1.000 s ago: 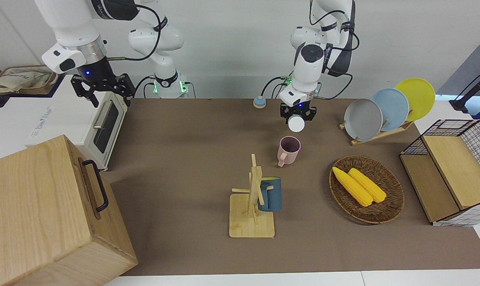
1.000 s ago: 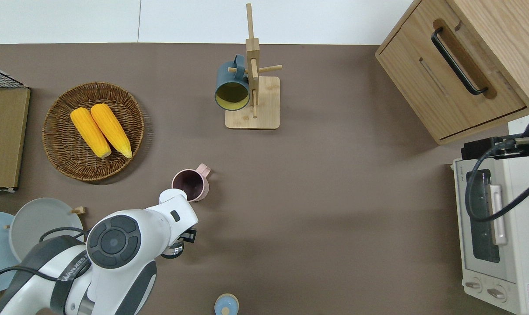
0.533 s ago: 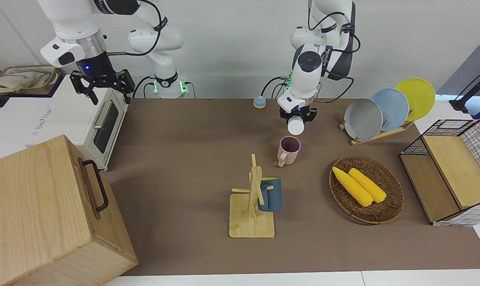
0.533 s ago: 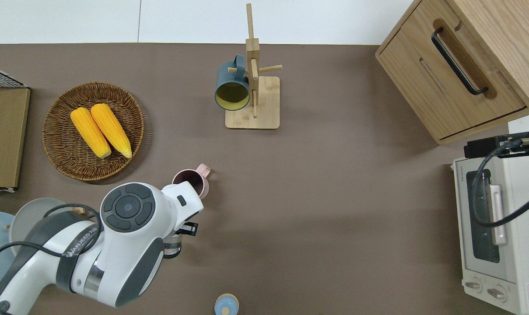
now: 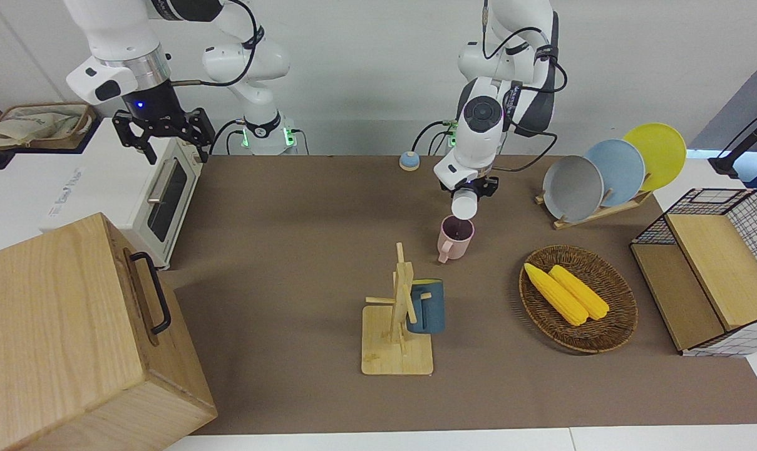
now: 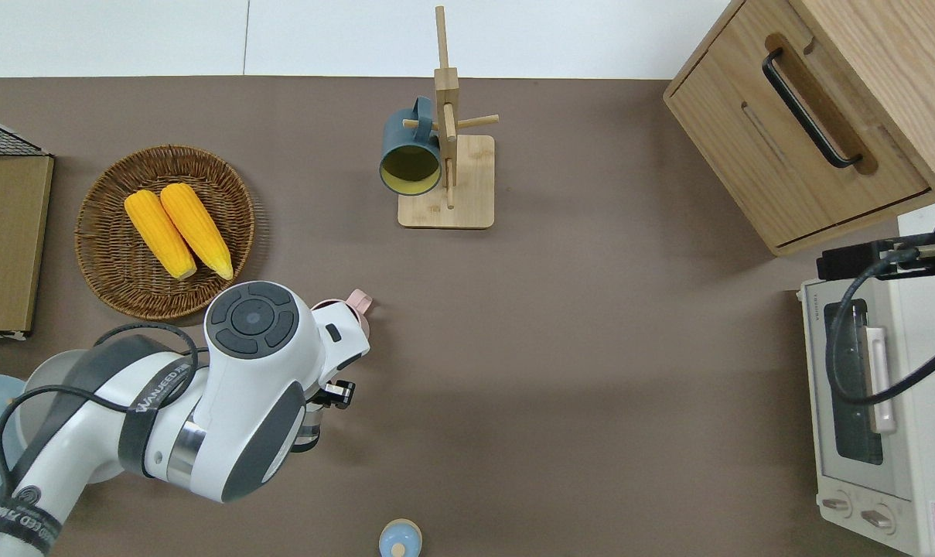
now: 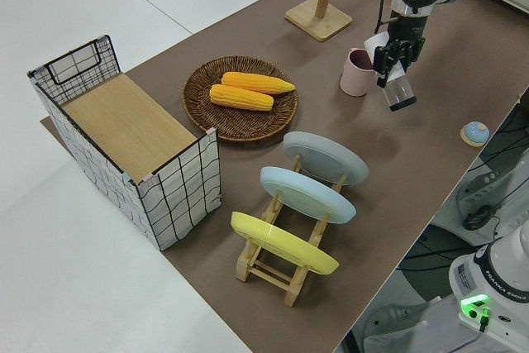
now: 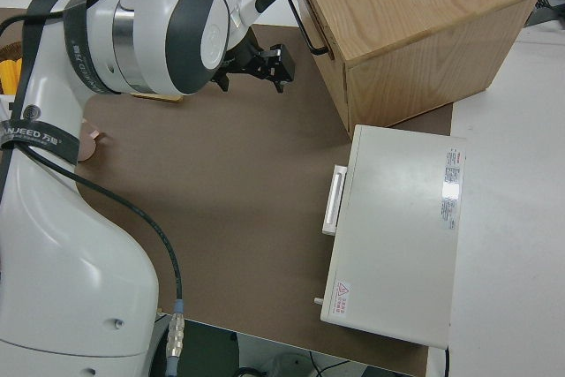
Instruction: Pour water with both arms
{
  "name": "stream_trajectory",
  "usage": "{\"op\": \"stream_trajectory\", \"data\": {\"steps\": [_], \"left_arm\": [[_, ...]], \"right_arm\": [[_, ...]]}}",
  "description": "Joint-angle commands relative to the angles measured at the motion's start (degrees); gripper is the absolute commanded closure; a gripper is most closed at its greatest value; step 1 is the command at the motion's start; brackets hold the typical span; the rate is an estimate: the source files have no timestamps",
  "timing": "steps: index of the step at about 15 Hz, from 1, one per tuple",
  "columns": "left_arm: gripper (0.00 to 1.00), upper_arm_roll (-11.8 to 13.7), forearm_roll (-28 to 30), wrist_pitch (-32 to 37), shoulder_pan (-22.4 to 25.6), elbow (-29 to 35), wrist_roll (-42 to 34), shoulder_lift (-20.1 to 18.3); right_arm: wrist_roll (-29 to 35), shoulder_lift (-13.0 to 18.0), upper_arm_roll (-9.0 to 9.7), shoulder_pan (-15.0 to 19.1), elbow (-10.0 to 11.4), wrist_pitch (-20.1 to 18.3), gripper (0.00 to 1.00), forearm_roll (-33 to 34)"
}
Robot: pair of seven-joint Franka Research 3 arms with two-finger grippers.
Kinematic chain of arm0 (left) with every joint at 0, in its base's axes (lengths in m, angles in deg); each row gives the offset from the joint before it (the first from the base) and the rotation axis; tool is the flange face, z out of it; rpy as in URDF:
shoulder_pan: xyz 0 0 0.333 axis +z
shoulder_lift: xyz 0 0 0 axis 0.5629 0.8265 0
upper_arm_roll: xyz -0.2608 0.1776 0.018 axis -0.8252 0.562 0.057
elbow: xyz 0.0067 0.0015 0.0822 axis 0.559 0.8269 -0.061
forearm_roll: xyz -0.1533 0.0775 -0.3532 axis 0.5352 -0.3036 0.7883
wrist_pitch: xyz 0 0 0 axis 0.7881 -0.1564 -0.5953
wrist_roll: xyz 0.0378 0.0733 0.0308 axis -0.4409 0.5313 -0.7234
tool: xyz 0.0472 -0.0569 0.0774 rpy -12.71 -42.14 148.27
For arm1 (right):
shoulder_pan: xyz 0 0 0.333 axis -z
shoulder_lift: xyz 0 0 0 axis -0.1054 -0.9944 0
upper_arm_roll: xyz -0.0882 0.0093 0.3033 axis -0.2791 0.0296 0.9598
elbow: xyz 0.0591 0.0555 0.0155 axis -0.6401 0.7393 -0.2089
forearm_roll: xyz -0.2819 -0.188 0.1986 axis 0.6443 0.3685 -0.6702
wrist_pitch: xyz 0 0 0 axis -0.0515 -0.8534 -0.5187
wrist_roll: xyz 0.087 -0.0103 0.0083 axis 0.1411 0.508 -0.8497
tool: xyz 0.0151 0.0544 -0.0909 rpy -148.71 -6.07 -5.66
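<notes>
My left gripper [image 5: 469, 187] is shut on a clear bottle [image 7: 400, 92] with a white end [image 5: 464, 203]. The bottle is tilted, and its white end sits over the rim of the pink mug [image 5: 456, 238] on the brown mat. In the overhead view the left arm covers most of the mug [image 6: 356, 303], leaving its handle showing. Seen from the left side, the gripper [image 7: 395, 54] hangs just beside the mug [image 7: 357, 73]. Whether water is flowing cannot be seen. The right arm is parked with its gripper [image 5: 163, 133] open and empty.
A wooden mug tree [image 5: 398, 313] carries a blue mug [image 5: 427, 307]. A wicker basket [image 5: 616, 326] holds two corn cobs. A plate rack [image 5: 603, 172], a wire crate [image 5: 710, 269], a wooden cabinet [image 5: 71, 338], a toaster oven [image 5: 159, 188] and a small blue lid [image 5: 408, 161] ring the mat.
The left arm has turned the bottle slightly, with its white end still at the pink mug's rim. The right gripper rose slightly.
</notes>
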Motion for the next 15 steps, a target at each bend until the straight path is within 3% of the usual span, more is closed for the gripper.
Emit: {"op": "stream_trajectory", "data": {"steps": [1, 15], "left_arm": [[1.00, 0.6, 0.4, 3.8, -0.9, -2.3, -0.8, 0.1], [1.00, 0.6, 0.4, 8.9, -0.8, -5.5, -0.6, 1.8]], "right_arm": [[-0.7, 0.4, -0.12, 0.0, 0.0, -0.4, 0.009, -0.4], [-0.7, 0.4, -0.12, 0.0, 0.0, -0.4, 0.009, -0.4]]}}
